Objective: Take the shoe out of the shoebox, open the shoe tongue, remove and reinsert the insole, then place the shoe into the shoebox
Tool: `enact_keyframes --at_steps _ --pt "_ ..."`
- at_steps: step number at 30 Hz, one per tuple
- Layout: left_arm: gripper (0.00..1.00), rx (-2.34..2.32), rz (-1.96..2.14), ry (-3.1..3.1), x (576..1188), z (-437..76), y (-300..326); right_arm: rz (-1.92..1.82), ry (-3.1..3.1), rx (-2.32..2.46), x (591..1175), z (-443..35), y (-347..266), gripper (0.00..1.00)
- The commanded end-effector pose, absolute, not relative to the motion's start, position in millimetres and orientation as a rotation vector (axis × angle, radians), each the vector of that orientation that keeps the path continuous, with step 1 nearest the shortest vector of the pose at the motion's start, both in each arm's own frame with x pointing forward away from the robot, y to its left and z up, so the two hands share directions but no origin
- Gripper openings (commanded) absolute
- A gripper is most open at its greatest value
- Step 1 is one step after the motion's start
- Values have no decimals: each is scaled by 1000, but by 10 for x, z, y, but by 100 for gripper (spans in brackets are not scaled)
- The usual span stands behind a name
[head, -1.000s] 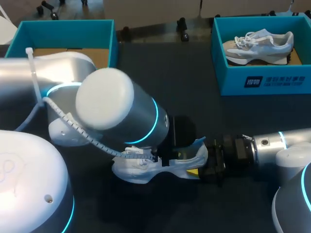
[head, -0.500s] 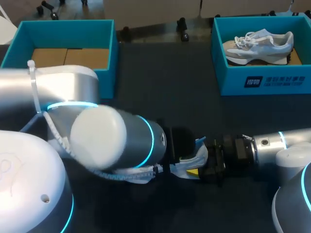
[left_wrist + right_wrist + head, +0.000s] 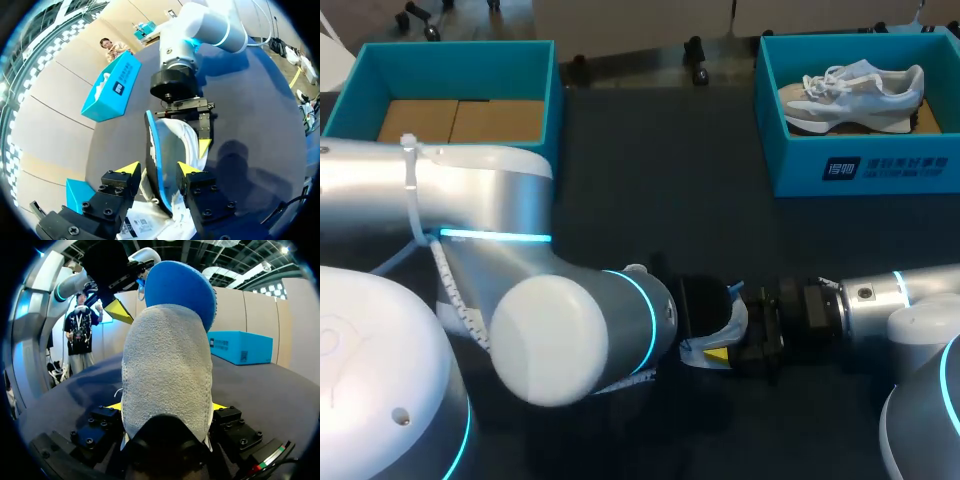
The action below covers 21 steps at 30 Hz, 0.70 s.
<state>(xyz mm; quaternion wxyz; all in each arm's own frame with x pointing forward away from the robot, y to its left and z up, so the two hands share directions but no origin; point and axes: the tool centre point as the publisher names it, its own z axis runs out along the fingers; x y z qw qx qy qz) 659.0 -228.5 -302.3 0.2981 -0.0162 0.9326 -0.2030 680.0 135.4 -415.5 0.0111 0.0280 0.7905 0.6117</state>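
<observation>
One white shoe (image 3: 186,142), grey suede heel (image 3: 167,365), blue insole (image 3: 180,285) sticking out

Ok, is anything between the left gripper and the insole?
Nothing visible. The blue insole stands on edge out of the white shoe, already between the open fingers of the left gripper. The right gripper clamps the shoe's heel at the far end, clear of that gap.

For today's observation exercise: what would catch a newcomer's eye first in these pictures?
A blue insole juts from the white sports shoe mid-table, between the left end effector's fingers. The right end effector grips its heel; a second pale shoe lies in the far-right teal box.
</observation>
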Motion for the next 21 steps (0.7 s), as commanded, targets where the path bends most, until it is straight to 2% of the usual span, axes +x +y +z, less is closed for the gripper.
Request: enact_keyframes --at_steps 1,21 --pt "46 -50 -514 2468 6617 -3114 -2440 1903 2471 87 6793 -4141 1363 0" --pt "39 -6 -546 2458 6825 -3237 -2400 1903 2471 87 6793 -4141 1363 0"
